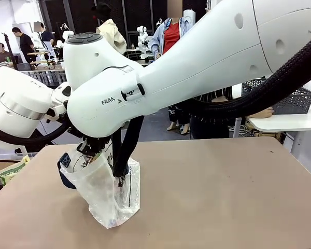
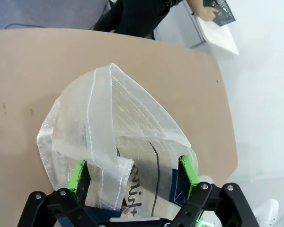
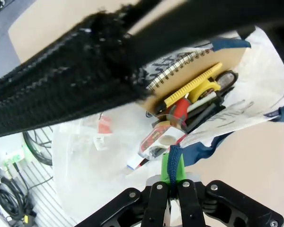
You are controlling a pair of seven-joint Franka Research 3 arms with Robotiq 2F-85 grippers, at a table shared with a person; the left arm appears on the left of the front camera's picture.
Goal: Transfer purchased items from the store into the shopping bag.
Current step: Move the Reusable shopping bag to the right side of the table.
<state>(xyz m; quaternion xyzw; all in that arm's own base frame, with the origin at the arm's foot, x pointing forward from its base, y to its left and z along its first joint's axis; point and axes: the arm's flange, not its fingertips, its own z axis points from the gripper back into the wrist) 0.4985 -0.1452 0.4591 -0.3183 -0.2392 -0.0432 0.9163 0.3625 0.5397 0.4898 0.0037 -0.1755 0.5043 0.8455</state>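
The left arm (image 1: pixel 20 104), white and smooth-shelled, comes in low from the left edge and bends down toward the shopping bag (image 1: pixel 106 194). In its wrist view the left gripper (image 2: pixel 132 179) has its jaws spread wide. The green pads (image 2: pixel 78 176) stand on either side of the bag's crumpled top, and a fold of plastic lies over one pad. I cannot tell whether they press on it.

The bag stands on the matte tan table (image 1: pixel 223 197), left of centre. It is thin, clear, creased film with navy trim.

The right arm (image 1: pixel 207 57) sweeps across from the upper right, thick and glossy, and drops steeply to the bag. A ribbed black cable sleeve (image 3: pixel 61 90) runs along it. The right gripper (image 3: pixel 172 172) is clenched on a woven navy strap (image 3: pixel 174 153).

Past it, inside the bag, lie a spiral-bound notebook (image 3: pixel 199 66) with a brown card cover, a ridged yellow utility knife and other small items.

Far right, on a separate white table (image 1: pixel 285 122), the dark lattice basket (image 1: pixel 287 98) sits with a person's hand (image 1: pixel 262 112) just beside it.
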